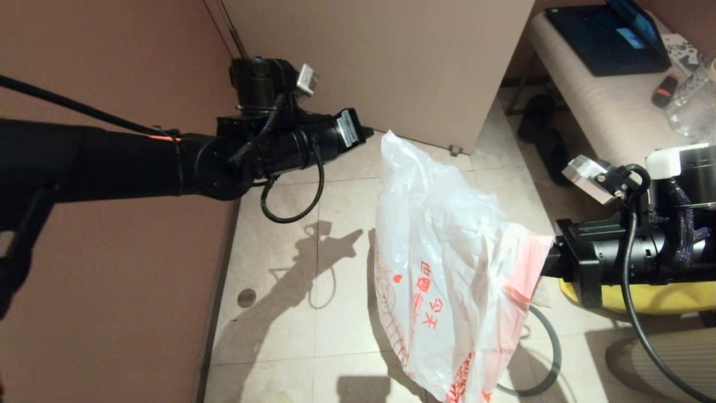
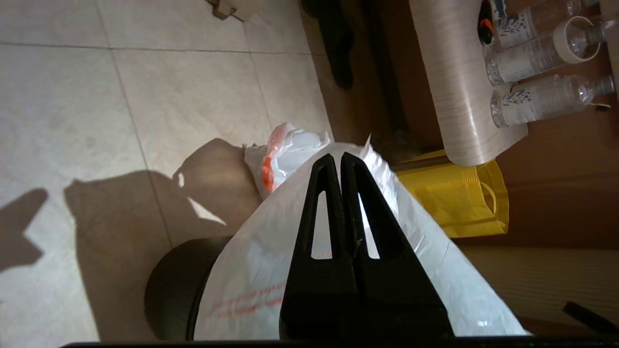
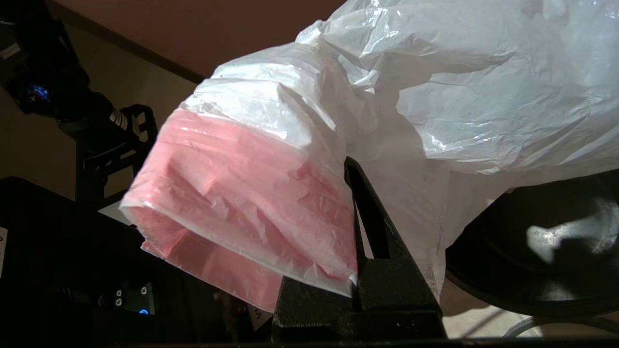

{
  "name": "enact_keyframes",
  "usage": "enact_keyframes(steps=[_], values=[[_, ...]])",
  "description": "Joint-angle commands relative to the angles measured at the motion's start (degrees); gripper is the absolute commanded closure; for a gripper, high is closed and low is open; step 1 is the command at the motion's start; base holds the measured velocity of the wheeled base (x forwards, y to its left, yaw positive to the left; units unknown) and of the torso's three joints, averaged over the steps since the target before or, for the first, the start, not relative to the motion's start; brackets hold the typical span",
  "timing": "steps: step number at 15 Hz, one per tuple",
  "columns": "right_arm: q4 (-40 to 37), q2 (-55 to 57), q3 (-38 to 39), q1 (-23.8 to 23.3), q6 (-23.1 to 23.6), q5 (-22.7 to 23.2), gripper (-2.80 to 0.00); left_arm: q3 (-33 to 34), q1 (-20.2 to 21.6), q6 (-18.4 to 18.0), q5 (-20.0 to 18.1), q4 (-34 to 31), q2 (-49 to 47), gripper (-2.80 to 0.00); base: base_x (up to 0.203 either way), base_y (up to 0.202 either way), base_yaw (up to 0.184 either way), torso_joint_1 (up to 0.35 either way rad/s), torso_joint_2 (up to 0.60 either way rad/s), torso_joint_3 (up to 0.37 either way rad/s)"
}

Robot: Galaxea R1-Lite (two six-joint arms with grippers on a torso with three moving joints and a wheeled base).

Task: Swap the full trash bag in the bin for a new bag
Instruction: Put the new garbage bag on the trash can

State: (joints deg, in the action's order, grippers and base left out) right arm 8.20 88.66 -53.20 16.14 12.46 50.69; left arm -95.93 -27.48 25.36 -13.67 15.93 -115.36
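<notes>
The new bag (image 1: 442, 268), white with red cartoon print and a pink band, hangs in the air from my right gripper. My left gripper (image 1: 373, 133) is shut near the bag's upper corner; in the left wrist view its fingers (image 2: 337, 157) are closed together just short of the bag's peak (image 2: 261, 251). My right gripper (image 1: 551, 254) is shut on the pink band (image 3: 242, 193), which hides one finger. The black bin (image 2: 176, 285) stands under the bag and is hidden in the head view. The full trash bag (image 2: 290, 154) lies on the floor beyond the bin.
A grey hoop (image 1: 551, 347) lies on the tiled floor below the bag. A yellow tote (image 1: 660, 296) stands under my right arm. A bench (image 1: 593, 101) with a laptop and water bottles is at the right. A pink wall (image 1: 112, 252) runs along the left.
</notes>
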Motion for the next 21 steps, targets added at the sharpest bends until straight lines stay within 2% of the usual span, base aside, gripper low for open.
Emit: enact_keyframes(steps=[1, 3, 6, 8, 10, 12, 15, 18, 20, 21], values=[[0.2, 1.1, -0.1, 0.2, 0.1, 0.3, 0.0, -4.3, -1.1, 0.2, -3.2, 0.1, -5.0, 0.0, 0.0, 0.0, 0.0, 0.0, 0.0, 0.0], [0.4, 1.5, -0.1, 0.1, 0.2, 0.3, 0.0, -4.4, -1.6, 1.3, -6.8, -0.7, -4.4, 0.0, 0.0, 0.0, 0.0, 0.0, 0.0, 0.0], [0.6, 1.9, -0.1, 0.0, 0.2, 0.3, 0.0, -4.7, -1.6, 1.4, -7.9, -1.2, -5.8, 0.0, 0.0, 0.0, 0.0, 0.0, 0.0, 0.0], [0.6, 2.2, -0.1, -0.1, 0.2, 0.4, 0.0, -6.1, -2.0, 1.3, -10.6, -1.6, -8.8, 0.0, 0.0, 0.0, 0.0, 0.0, 0.0, 0.0], [0.4, 2.4, 0.2, -1.2, 0.1, 0.8, 0.0, -8.8, -2.5, 1.2, -12.2, -4.0, -12.6, 0.0, 0.0, 0.0, 0.0, 0.0, 0.0, 0.0], [0.2, 2.6, 0.7, -2.6, 0.1, 1.7, 0.0, -9.4, -3.5, 1.5, -16.9, -6.6, -13.7, 0.0, 0.0, 0.0, 0.0, 0.0, 0.0, 0.0], [0.2, 3.0, 0.8, -4.3, 0.1, 2.2, 0.0, -9.3, -5.0, 1.4, -19.2, -10.3, -15.2, 0.0, 0.0, 0.0, 0.0, 0.0, 0.0, 0.0], [-0.1, 2.4, 1.7, -5.2, 0.1, 2.8, 0.0, -8.0, -3.1, 2.3, -19.8, -11.1, -10.1, 0.0, 0.0, 0.0, 0.0, 0.0, 0.0, 0.0], [-0.1, 2.6, 2.2, -5.2, 0.1, 3.0, 0.0, -7.7, -1.6, 5.1, -22.6, -10.9, -5.4, 0.0, 0.0, 0.0, 0.0, 0.0, 0.0, 0.0], [-0.1, 2.8, 2.5, -5.1, 0.1, 3.3, 0.0, -7.8, -1.4, 5.9, -25.3, -10.8, -4.0, 0.0, 0.0, 0.0, 0.0, 0.0, 0.0, 0.0]])
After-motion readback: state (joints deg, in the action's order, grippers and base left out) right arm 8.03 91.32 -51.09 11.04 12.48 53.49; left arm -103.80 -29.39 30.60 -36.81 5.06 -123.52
